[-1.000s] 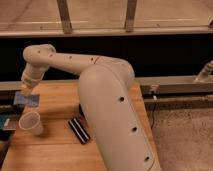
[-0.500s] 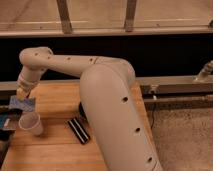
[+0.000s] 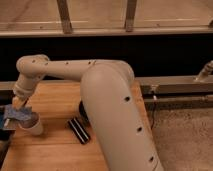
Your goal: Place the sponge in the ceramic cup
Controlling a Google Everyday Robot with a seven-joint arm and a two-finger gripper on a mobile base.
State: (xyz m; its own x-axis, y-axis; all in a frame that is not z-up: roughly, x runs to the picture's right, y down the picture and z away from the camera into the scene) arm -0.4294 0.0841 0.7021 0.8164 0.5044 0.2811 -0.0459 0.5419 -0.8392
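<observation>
The light-blue sponge (image 3: 17, 114) hangs at the left edge of the wooden table (image 3: 55, 150), held in my gripper (image 3: 20, 107), which is shut on it. The sponge sits right over the rim of the white ceramic cup (image 3: 32, 125), overlapping its left side. My arm reaches in from the lower right and bends down to the gripper at the far left.
A black striped block (image 3: 79, 130) lies on the table to the right of the cup. A dark round bowl (image 3: 82, 109) shows partly behind my arm. A metal rail (image 3: 175, 84) and a dark wall run along the back.
My gripper has carried the sponge toward the camera and slightly left, from above the table to the cup's rim. The cup and the black block have stayed put.
</observation>
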